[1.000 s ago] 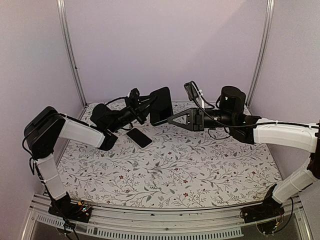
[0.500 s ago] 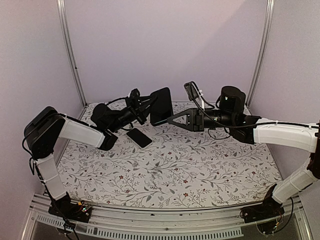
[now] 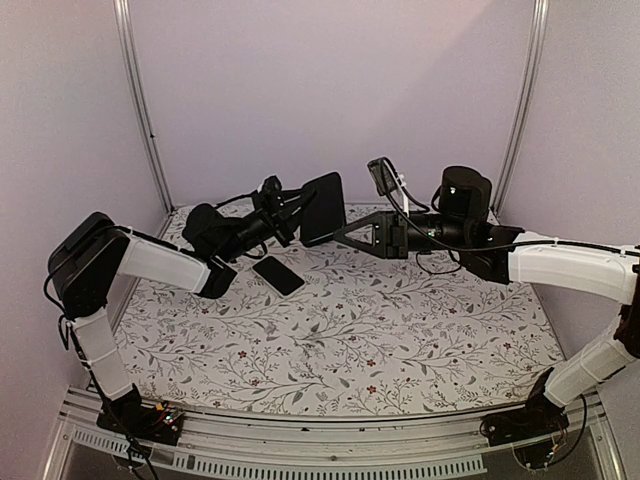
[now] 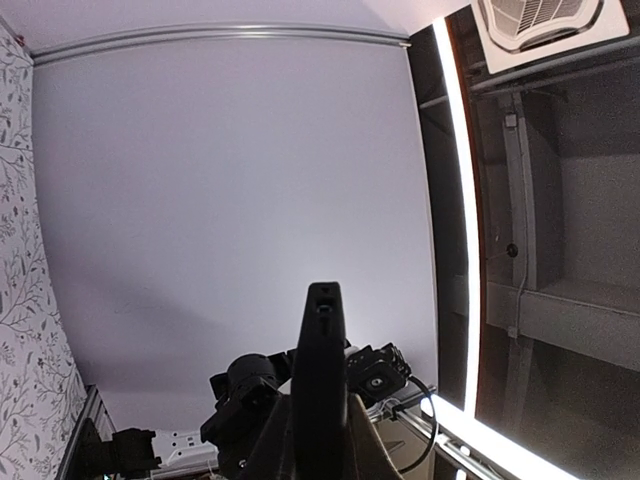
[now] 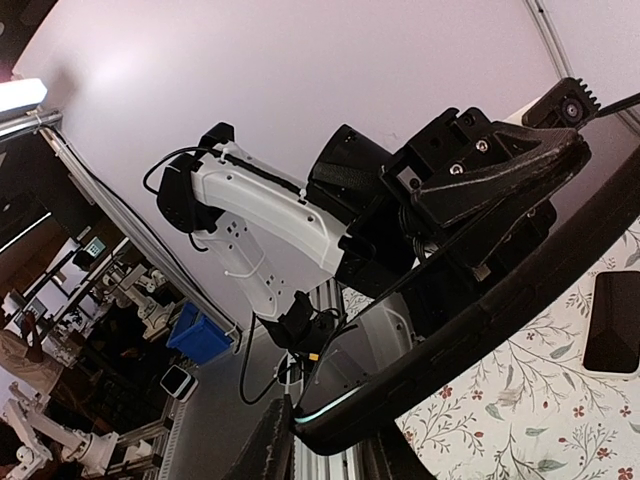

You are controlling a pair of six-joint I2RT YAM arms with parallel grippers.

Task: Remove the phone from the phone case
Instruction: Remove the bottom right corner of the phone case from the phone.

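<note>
A black phone case [image 3: 322, 208] is held upright above the back of the table, between both arms. My left gripper [image 3: 293, 216] is shut on its left edge; in the left wrist view the case [image 4: 319, 350] stands edge-on between the fingers [image 4: 362, 445]. My right gripper [image 3: 339, 238] is shut on its lower right corner; in the right wrist view the dark rim [image 5: 470, 330] crosses between the fingers [image 5: 274, 445], with a glossy reflective face behind it. A flat black phone [image 3: 278, 274] lies on the table below the case, also in the right wrist view [image 5: 612, 322].
The floral tablecloth [image 3: 380, 330] covers the table. Metal frame posts [image 3: 140, 110] stand at the back left and back right [image 3: 524, 100], with purple walls behind. Cables run along both wrists.
My right wrist has risen slightly. The phone on the table has not moved.
</note>
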